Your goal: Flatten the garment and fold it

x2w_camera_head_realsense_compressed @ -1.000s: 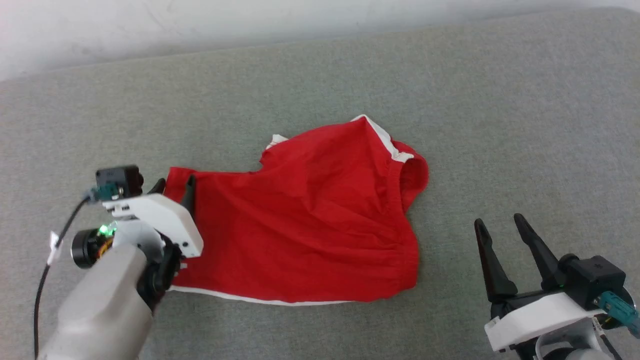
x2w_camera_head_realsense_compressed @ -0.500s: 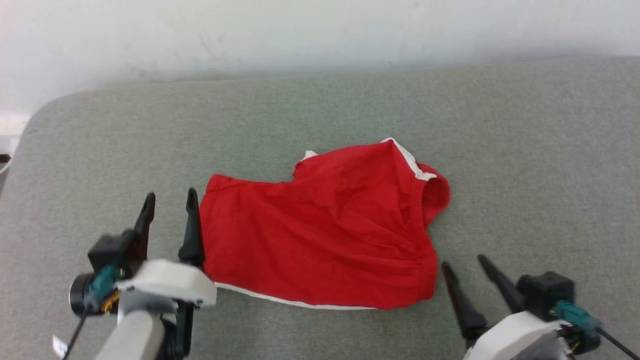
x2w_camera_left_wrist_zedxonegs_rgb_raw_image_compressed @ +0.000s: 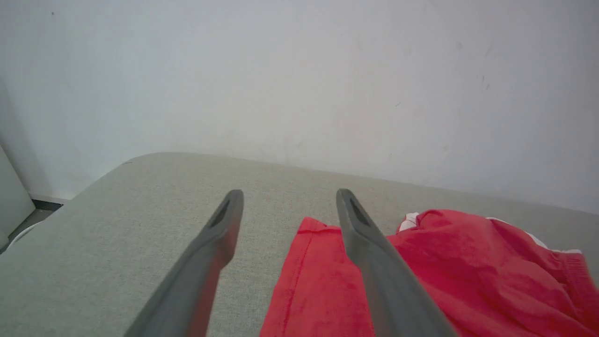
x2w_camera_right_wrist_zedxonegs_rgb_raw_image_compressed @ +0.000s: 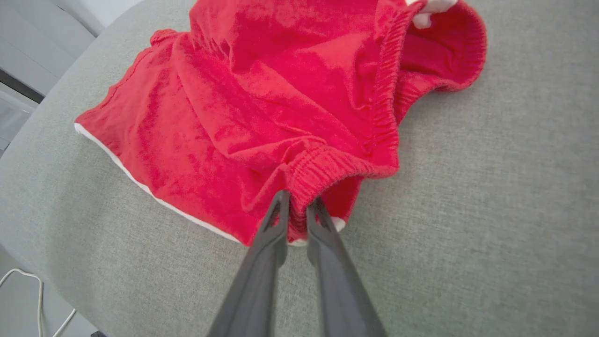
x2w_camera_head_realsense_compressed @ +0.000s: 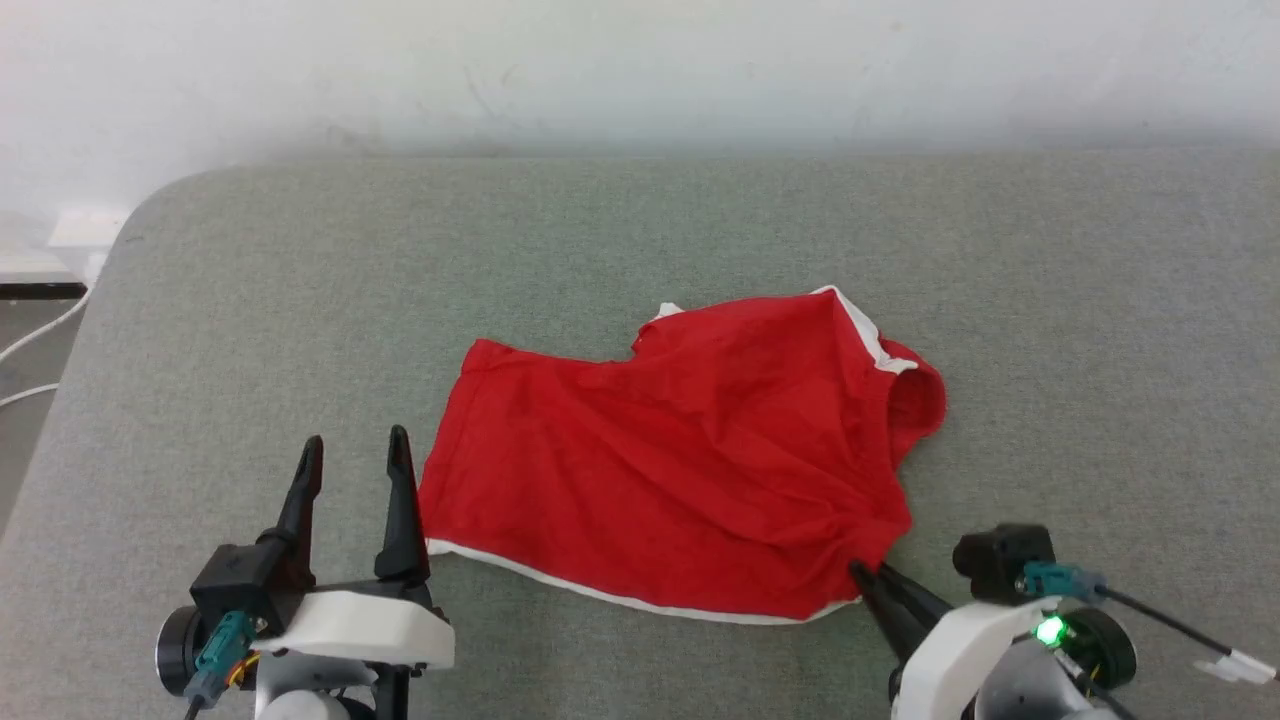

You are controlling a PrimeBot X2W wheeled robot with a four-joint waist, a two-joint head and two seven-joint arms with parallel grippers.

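The garment [x2w_camera_head_realsense_compressed: 680,460] is a bright red pair of shorts with white trim, lying rumpled on the grey padded surface [x2w_camera_head_realsense_compressed: 640,230]. My right gripper [x2w_camera_head_realsense_compressed: 862,574] is at its near right corner. In the right wrist view the fingers [x2w_camera_right_wrist_zedxonegs_rgb_raw_image_compressed: 276,220] stand almost together, pinching the elastic waistband of the garment [x2w_camera_right_wrist_zedxonegs_rgb_raw_image_compressed: 281,93] between their tips, gripper [x2w_camera_right_wrist_zedxonegs_rgb_raw_image_compressed: 298,202]. My left gripper [x2w_camera_head_realsense_compressed: 355,450] stands open just left of the garment's near left corner, holding nothing. In the left wrist view its right finger [x2w_camera_left_wrist_zedxonegs_rgb_raw_image_compressed: 369,243] overlaps the hem of the garment [x2w_camera_left_wrist_zedxonegs_rgb_raw_image_compressed: 468,262], gripper [x2w_camera_left_wrist_zedxonegs_rgb_raw_image_compressed: 289,195].
A white wall [x2w_camera_head_realsense_compressed: 640,70] runs behind the padded surface. The surface's rounded left corner [x2w_camera_head_realsense_compressed: 130,230] drops to the floor, where white cables [x2w_camera_head_realsense_compressed: 40,340] lie. Bare grey padding lies around the garment on every side.
The head camera has shifted. My left gripper let go of the garment's left edge, opened and drew back toward me. My right gripper moved in to the near right corner and closed on the waistband.
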